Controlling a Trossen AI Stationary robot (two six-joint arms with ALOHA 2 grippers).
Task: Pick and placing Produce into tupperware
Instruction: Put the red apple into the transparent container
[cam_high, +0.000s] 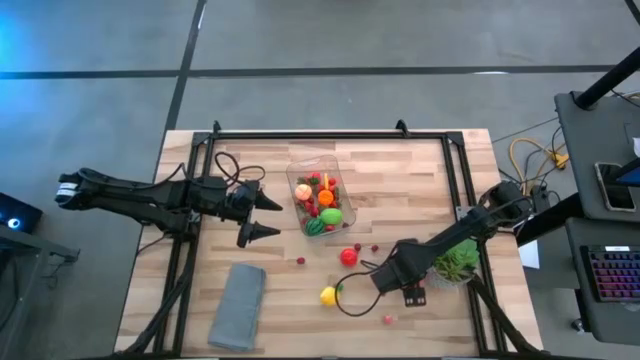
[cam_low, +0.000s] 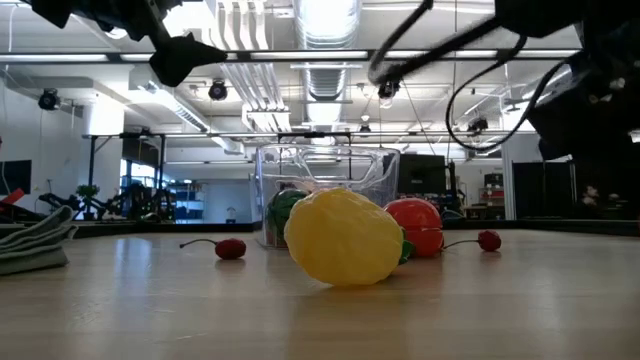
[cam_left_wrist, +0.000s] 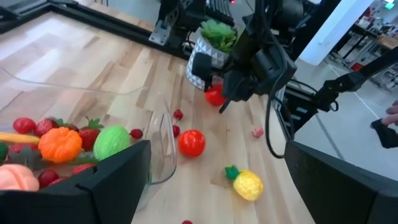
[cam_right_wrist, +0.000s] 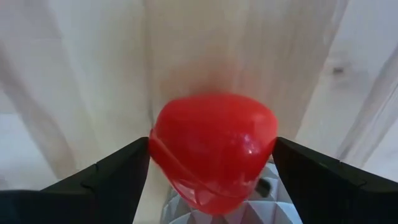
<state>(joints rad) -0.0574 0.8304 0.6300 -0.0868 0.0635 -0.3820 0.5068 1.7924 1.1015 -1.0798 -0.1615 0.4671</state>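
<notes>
High view: the right gripper (cam_high: 413, 296), lower right, hides what it carries. The tupperware (cam_high: 318, 198) at centre holds mixed produce (cam_high: 326, 198). The left gripper (cam_high: 262, 217), jaws wide and empty, sits left of it.

Right wrist view: jaws hold a glossy red fruit (cam_right_wrist: 211, 149); its lower edge is cut off.

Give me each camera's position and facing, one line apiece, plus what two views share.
High: overhead, looking straight down on the table; both arms show, with the left gripper open and the right gripper over the boards.
Low: at table-top height, looking level past the yellow fruit to the tupperware; arms overhead.
Left wrist: looks past the left fingers toward the right arm.
Right wrist: looks down at the red fruit between the right fingers.
Shared: low and left wrist both show the yellow fruit.
</notes>
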